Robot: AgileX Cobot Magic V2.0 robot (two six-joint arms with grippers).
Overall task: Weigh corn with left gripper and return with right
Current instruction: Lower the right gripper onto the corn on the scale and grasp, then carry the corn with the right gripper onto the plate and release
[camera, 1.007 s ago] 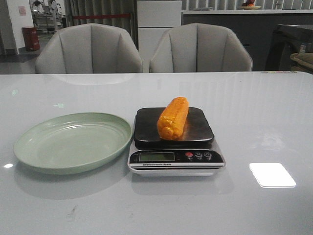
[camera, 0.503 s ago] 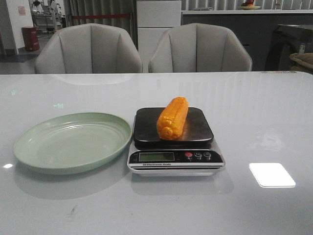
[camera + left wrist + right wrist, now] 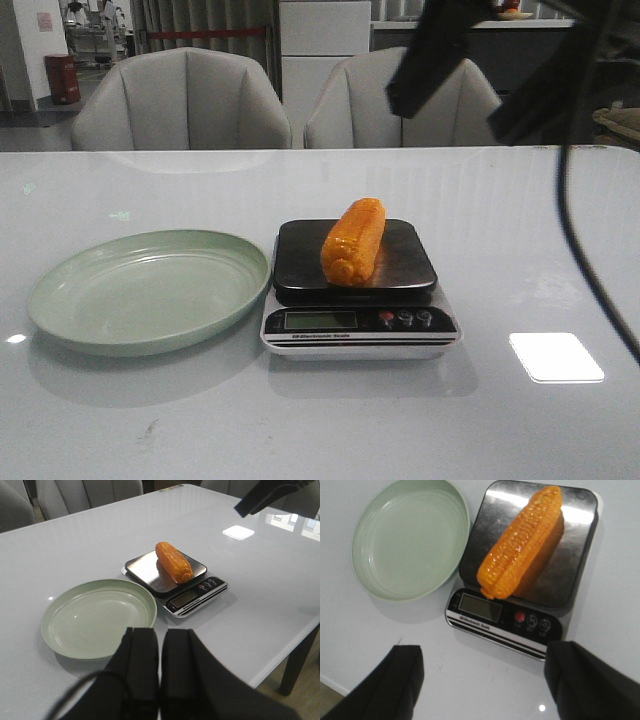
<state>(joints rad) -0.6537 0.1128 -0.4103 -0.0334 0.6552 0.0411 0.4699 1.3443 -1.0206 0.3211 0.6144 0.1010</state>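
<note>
And here comes the right arm: half a second ago the space above the table was bare, now the right gripper (image 3: pixel 480 75) hangs dark and blurred high over the far right side, its fingers (image 3: pixel 395 680) spread wide apart with nothing between them. Nothing else has shifted. The corn (image 3: pixel 354 241) lies on the steel platform of the scale (image 3: pixel 355 330), running front to back, its blunt near end pointing toward the display. The plate (image 3: pixel 70 290) sits just left of the scale, its rim nearly touching the scale's corner, with nothing in it.

The left gripper (image 3: pixel 160 650) holds back on the near side, well clear of the plate, its two black pads nearly closed and holding nothing.

From the right wrist view, the corn sits ahead of the open fingers with a clear path down to it; the plate rim stands off to one side. A black cable (image 3: pixel 590 270) trails down the right edge of the front view.

The cob is orange-yellow, glossy, with tight rows of kernels. The scale has a dark reflective platform, a white body, a small grey screen and three round buttons, one red. The plate is pale green, round, shallow, matte. The table (image 3: pixel 540 220) is glossy pale grey, and two padded grey chairs (image 3: pixel 185 100) stand behind it.
</note>
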